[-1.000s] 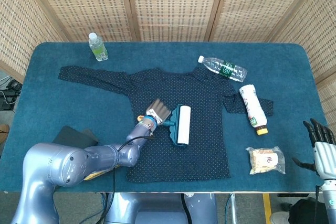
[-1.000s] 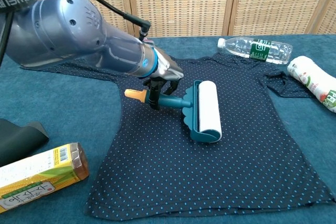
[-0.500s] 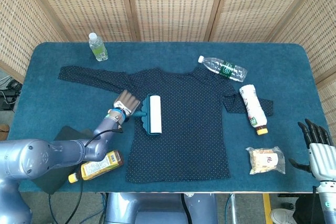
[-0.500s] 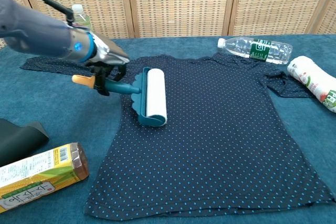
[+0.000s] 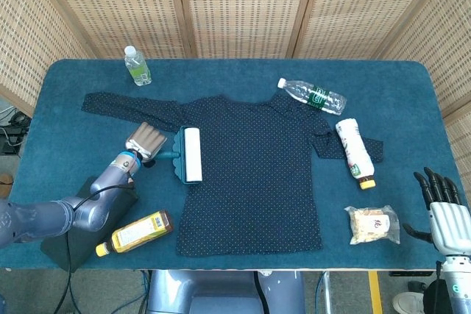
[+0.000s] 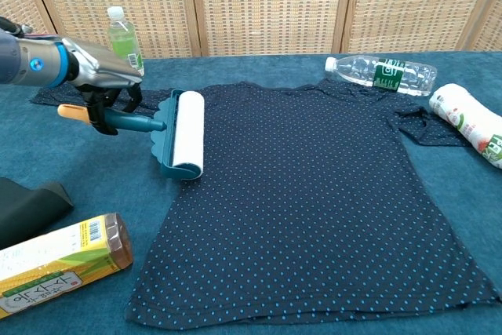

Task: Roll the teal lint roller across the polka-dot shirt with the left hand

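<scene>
Teal felt covers the table (image 5: 66,108), and at its left side the left hand (image 5: 145,141) wraps its fingers round the handle of the lint roller (image 6: 179,133). The white drum lies flat at the left edge of the shirt (image 5: 257,174), right where the body meets the sleeve, its long axis running front to back. To make this pass count, I judge the hand should hold the handle low and level so the whole drum bears evenly on the cloth, then carry on left off the shirt in a straight line, lightly enough that the thin fabric does not bunch or drag along. Further right lie a clear bottle (image 5: 312,96) and a white bottle (image 5: 354,151) on the right sleeve. The right hand (image 5: 441,211) hangs off the table's right corner, fingers spread, empty.
</scene>
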Available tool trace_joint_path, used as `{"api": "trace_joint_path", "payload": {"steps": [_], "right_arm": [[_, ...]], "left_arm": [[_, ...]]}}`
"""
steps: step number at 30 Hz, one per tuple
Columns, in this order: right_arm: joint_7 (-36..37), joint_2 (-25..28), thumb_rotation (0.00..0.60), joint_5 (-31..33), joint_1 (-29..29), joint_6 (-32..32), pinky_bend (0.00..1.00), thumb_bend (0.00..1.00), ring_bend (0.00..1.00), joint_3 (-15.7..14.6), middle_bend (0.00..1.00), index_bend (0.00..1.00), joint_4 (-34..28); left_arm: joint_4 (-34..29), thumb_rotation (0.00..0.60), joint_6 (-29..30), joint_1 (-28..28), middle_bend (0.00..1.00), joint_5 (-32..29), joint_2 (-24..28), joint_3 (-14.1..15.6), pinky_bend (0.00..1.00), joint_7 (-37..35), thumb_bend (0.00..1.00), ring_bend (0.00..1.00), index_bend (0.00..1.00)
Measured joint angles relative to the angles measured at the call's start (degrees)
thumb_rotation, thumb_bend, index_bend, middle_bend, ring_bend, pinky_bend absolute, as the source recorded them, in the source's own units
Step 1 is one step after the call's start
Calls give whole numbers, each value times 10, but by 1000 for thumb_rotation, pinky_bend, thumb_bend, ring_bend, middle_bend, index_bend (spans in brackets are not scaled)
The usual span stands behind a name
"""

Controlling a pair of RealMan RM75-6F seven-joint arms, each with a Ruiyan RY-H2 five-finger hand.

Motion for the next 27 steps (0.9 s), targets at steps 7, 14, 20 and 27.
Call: {"api": "trace_joint_path", "payload": {"steps": [7, 14, 20, 27], "right_arm": [[-12, -5, 600, -1, -1, 3, 0, 83, 0, -2, 0, 0, 1], [-13, -6, 600, -1, -1, 3, 0, 83, 0, -2, 0, 0, 3], [-10, -6, 600, -2, -1, 4, 0, 83, 0, -1, 0, 0, 3], [-3, -4, 600, -5, -1, 8, 0, 82, 0, -1, 0, 0, 2]], "left_arm": [[41, 600, 4, 51, 511, 65, -1, -6, 402, -26, 325, 420, 566], [72, 600, 26, 82, 0, 64, -18, -18, 4, 1, 101, 0, 8], [66, 600, 35, 104, 0, 69, -17, -39, 0, -8, 92, 0, 0], [33, 600, 90, 151, 0, 108, 1, -70, 0, -73, 91, 0, 0]]}}
